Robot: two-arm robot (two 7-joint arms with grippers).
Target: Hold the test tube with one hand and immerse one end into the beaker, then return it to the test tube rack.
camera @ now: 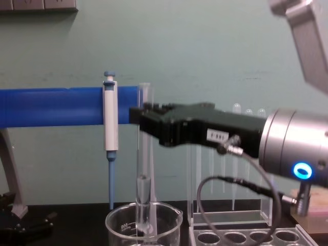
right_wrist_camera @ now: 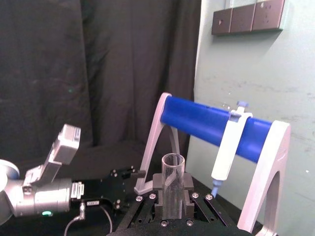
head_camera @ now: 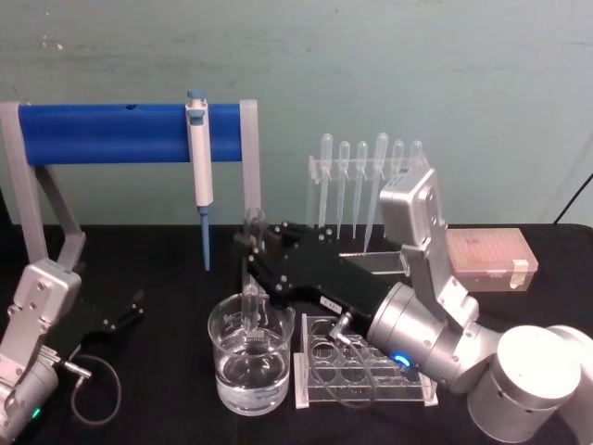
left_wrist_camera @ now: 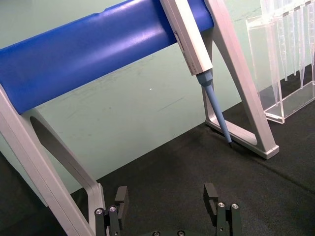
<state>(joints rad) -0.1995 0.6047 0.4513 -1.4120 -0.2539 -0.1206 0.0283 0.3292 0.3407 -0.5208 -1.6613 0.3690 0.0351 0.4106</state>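
Observation:
My right gripper (head_camera: 252, 239) is shut on the test tube (head_camera: 250, 301), a clear glass cylinder held upright with its open top above the fingers. The tube's lower end reaches down inside the beaker (head_camera: 215, 326), which holds clear liquid. In the chest view the tube (camera: 145, 154) drops from the gripper (camera: 143, 115) to below the beaker's rim (camera: 120, 225). The right wrist view shows the tube (right_wrist_camera: 172, 179) clamped between the black fingers (right_wrist_camera: 157, 186). My left gripper (head_camera: 122, 315) rests open at the table's left; its gap (left_wrist_camera: 166, 196) holds nothing.
A blue bar stand (head_camera: 120, 133) with a hanging micropipette (head_camera: 199, 176) is behind the beaker. A rack of thin pipettes (head_camera: 366, 181) stands at the back. A clear acrylic rack with round holes (head_camera: 361, 371) sits right of the beaker, and a pink tip box (head_camera: 486, 260) at the far right.

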